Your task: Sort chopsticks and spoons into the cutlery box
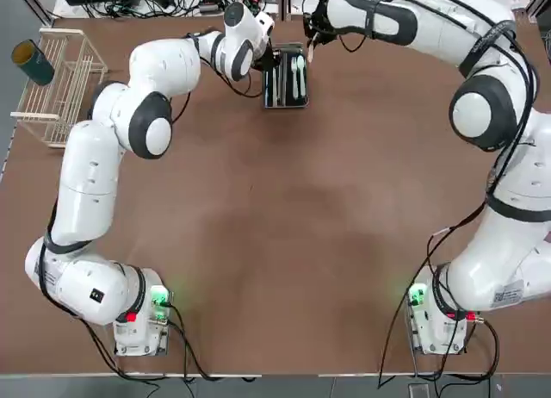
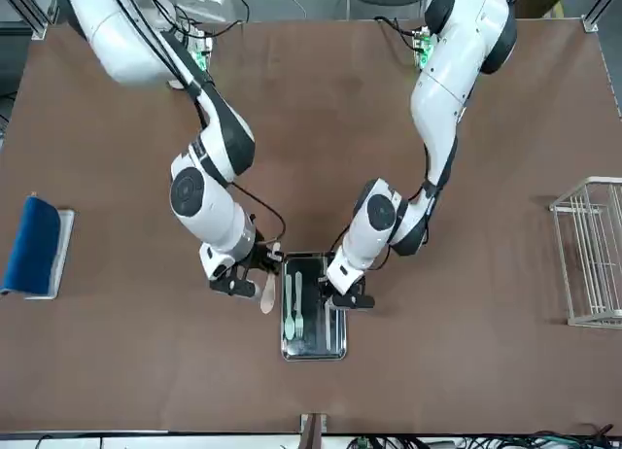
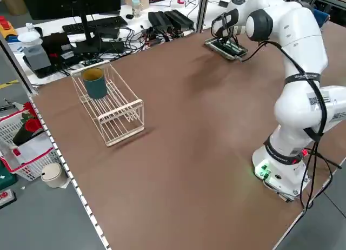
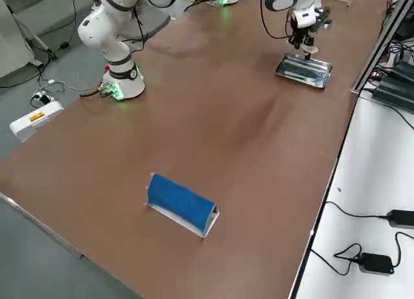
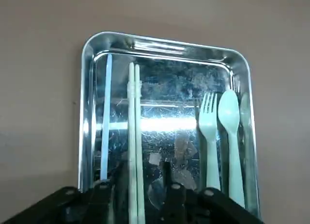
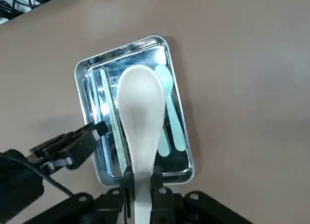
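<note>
Brown tabletop, cables and clutter along the far edge; white wire rack (image 1: 62, 83) off to the robot's left, blue-topped pad (image 2: 35, 245) to its right. Shiny rectangular metal cutlery box (image 1: 286, 102) sits between the two grippers. Right gripper (image 6: 142, 183) clenched on the handle of a white oval-bowled spoon (image 6: 140, 117), hovering just above the box's near rim. Left gripper (image 5: 135, 185) released, fingers apart, right over the pale thin chopsticks (image 5: 134, 136) already lying in the box. Pale green fork (image 5: 209, 132) and pale green spoon (image 5: 231, 136) lie below the white spoon. Risks: the two wrists are close, could clash; a drop from here may land the spoon on the rim and tip out.
</note>
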